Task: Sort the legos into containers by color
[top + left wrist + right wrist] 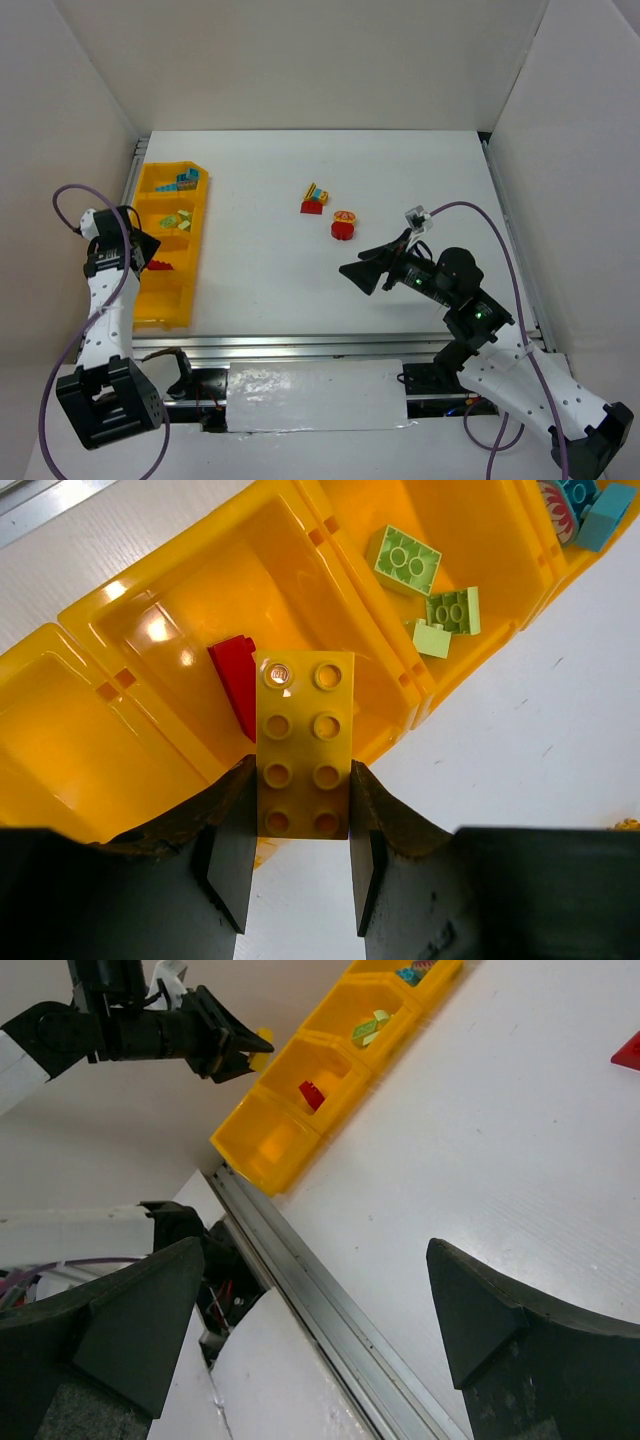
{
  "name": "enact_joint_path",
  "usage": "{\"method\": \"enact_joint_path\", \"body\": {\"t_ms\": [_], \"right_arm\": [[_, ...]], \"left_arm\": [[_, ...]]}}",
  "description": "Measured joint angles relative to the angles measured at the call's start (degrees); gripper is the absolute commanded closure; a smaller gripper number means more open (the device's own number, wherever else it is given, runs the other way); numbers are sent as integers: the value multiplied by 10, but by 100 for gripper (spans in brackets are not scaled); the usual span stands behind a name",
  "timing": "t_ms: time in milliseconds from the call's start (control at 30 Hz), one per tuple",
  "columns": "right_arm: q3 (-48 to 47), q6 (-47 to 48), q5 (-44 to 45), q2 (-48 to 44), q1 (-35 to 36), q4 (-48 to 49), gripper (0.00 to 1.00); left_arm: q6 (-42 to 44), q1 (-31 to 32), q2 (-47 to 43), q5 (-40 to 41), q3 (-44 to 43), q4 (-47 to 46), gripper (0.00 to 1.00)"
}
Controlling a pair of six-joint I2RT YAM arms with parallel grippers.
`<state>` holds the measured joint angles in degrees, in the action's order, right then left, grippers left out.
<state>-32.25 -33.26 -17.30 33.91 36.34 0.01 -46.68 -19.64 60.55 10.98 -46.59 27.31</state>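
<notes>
I find left fingers (236, 835) gripping yellow brick (303, 740), red brick (233, 676) at eleven o'clock beneath: releasing here mis-sorts; right fingers (490, 1320) spread empty.

On my feed I see a white surface (300, 280), matte and faintly ribbed, boxed in by plain white walls (300, 60) at the back and on both sides. A silver metal rail (320, 345) runs along its near edge, and similar rails run up the two side edges. Just below the near rail lies a glossy, slightly wrinkled white sheet (315, 395).
</notes>
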Motion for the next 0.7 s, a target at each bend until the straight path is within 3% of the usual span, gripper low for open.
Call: {"method": "enact_joint_path", "body": {"t_ms": [500, 700], "right_arm": [[0, -1, -5, 2, 0, 0, 0], [0, -1, -5, -1, 0, 0, 0]], "left_arm": [[-50, 0, -150, 59, 46, 80, 100], [-52, 0, -169, 73, 64, 104, 100]]}}
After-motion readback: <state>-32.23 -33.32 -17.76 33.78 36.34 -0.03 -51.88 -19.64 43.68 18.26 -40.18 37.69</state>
